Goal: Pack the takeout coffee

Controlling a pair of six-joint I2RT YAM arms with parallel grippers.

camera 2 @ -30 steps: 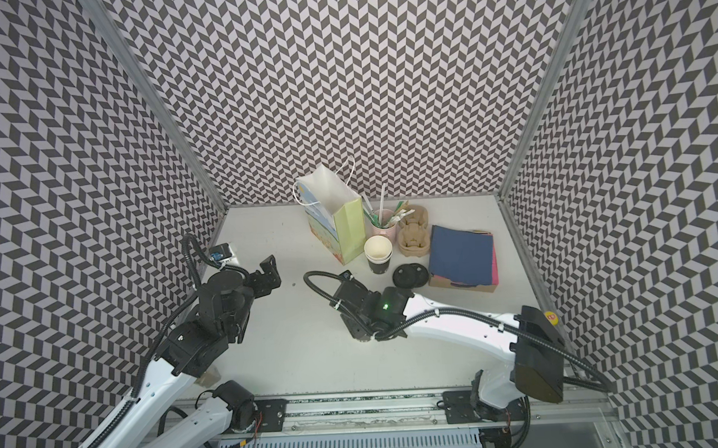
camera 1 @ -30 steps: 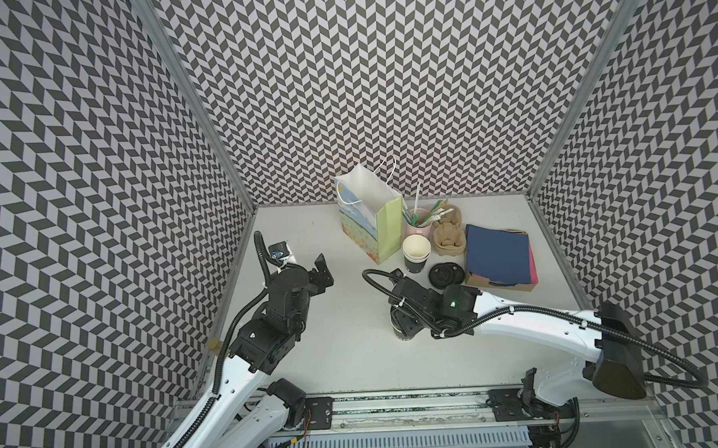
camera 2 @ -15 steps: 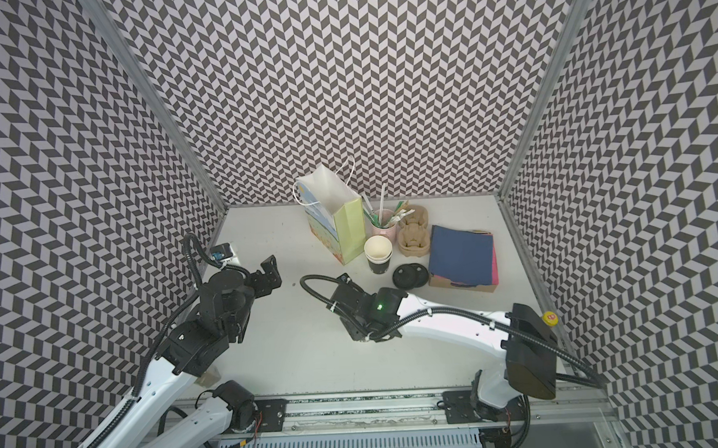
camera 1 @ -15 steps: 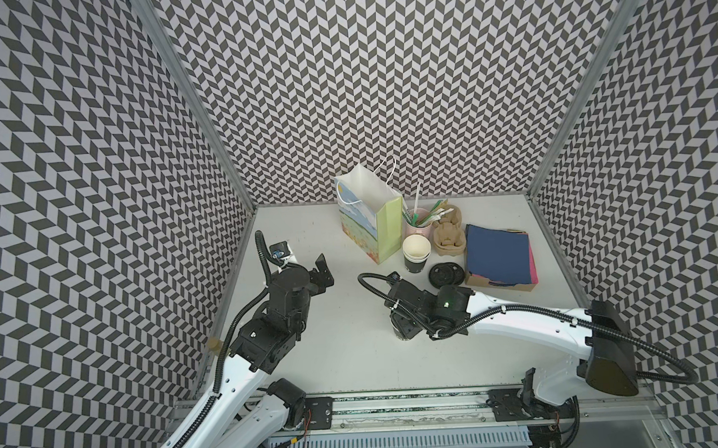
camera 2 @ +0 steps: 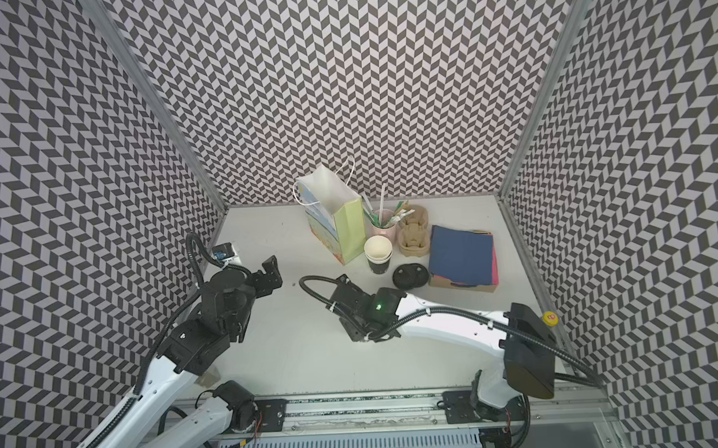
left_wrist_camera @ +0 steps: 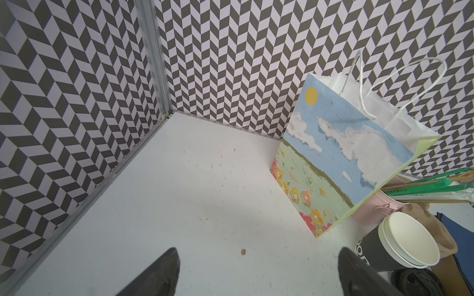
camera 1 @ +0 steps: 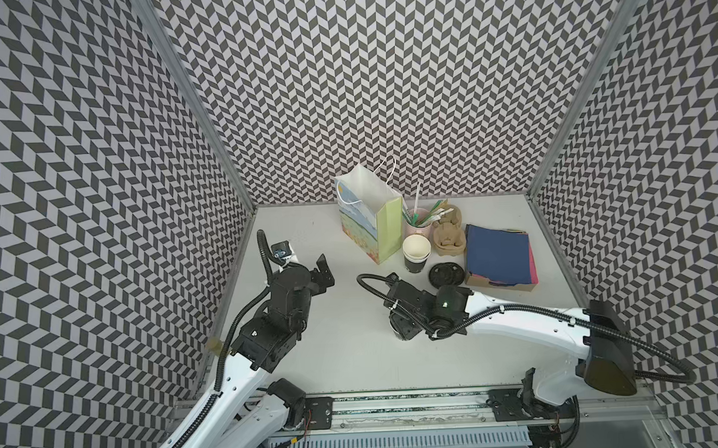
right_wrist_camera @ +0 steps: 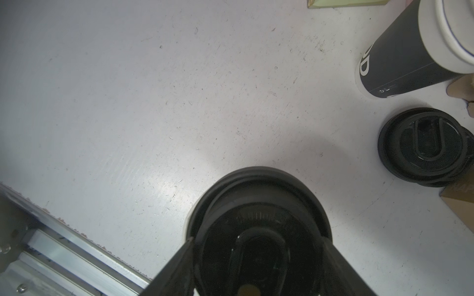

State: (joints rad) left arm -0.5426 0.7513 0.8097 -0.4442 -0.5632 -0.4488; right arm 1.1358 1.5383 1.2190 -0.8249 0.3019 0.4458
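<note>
The takeout coffee [right_wrist_camera: 259, 205], a black cup with its black lid on, sits between the fingers of my right gripper [right_wrist_camera: 257, 241], which is shut on its sides. In both top views the wrist covers most of it near the table's middle [camera 1: 403, 336] [camera 2: 355, 335]. My left gripper [camera 1: 324, 272] [camera 2: 272, 273] hovers open at the left with nothing in it; its two fingertips frame bare table in the left wrist view [left_wrist_camera: 259, 271]. The gift bag [camera 1: 369, 216] [camera 2: 336, 222] [left_wrist_camera: 346, 159] stands open at the back, well behind both grippers.
A stack of open black cups [camera 1: 416, 251] [right_wrist_camera: 410, 51] stands beside the bag. Loose black lids [camera 1: 446, 274] [right_wrist_camera: 425, 146] lie next to it. Behind are a pink cup of straws [camera 1: 418, 226], a tan pulp carrier [camera 1: 447, 238] and blue napkins [camera 1: 498, 254] on a box.
My right arm has shifted slightly to the left with the lidded cup still in its grip. The left arm has stayed where it was.
</note>
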